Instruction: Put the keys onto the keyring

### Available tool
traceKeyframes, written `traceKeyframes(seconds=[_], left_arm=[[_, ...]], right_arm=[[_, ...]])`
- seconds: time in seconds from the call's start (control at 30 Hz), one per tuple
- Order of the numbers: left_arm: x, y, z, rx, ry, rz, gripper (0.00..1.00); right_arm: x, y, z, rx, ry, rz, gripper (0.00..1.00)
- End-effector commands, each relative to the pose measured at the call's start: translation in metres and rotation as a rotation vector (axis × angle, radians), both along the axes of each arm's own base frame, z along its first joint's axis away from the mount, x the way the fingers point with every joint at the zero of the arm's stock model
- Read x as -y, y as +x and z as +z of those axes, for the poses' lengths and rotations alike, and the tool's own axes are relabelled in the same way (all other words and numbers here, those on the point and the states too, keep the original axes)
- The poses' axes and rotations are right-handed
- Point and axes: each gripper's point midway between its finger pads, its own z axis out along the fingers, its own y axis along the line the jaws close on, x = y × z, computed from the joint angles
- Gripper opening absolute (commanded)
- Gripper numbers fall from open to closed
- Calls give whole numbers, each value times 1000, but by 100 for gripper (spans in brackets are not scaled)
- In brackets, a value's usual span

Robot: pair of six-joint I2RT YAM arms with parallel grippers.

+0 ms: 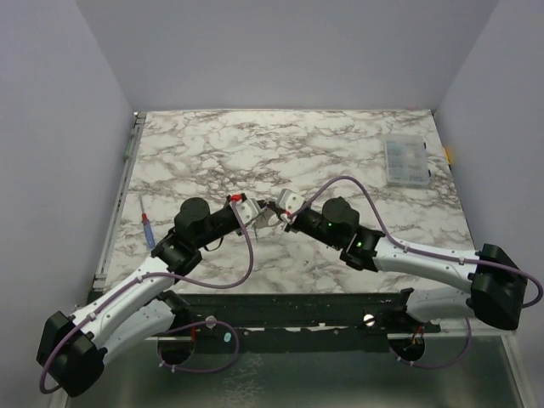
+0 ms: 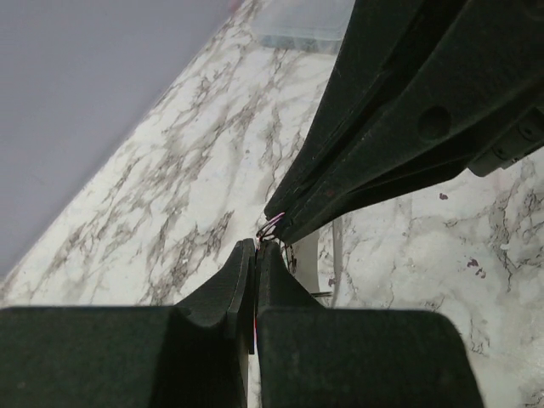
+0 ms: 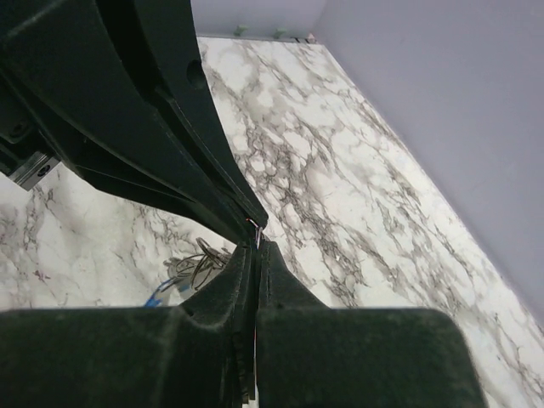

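Note:
My left gripper [image 1: 257, 213] and right gripper [image 1: 277, 212] meet tip to tip above the middle of the table. Both are shut. In the left wrist view a thin loop of the keyring [image 2: 272, 225] shows between my left gripper [image 2: 257, 248] and the right one's fingers [image 2: 374, 161], and its short chain [image 2: 291, 257] hangs just below. In the right wrist view my right gripper [image 3: 257, 248] pinches a thin sliver of the same metal. Wire loops [image 3: 197, 265] and the blue key [image 3: 155, 299] show below the left finger. The green key is hidden.
A clear plastic compartment box [image 1: 405, 161] lies at the back right and also shows in the left wrist view [image 2: 306, 25]. A blue-and-red pen-like tool [image 1: 148, 229] lies by the left edge. Grey walls stand around the marble table [image 1: 255, 144].

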Motion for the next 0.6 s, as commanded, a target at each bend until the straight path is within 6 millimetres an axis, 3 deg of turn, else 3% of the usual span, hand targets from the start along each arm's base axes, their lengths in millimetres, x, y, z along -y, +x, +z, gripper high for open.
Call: traceKeyframes(seconds=[0.0, 0.2, 0.3, 0.57], left_arm=[[12, -27, 12, 67, -1, -161, 0], [13, -40, 18, 119, -4, -228, 5], [15, -46, 21, 135, -7, -259, 0], [22, -67, 30, 158, -47, -378, 0]], right_arm=[[9, -10, 34, 61, 71, 23, 1], [16, -36, 50, 76, 131, 126, 1], [20, -45, 54, 83, 159, 154, 1], [23, -69, 64, 133, 214, 266, 1]])
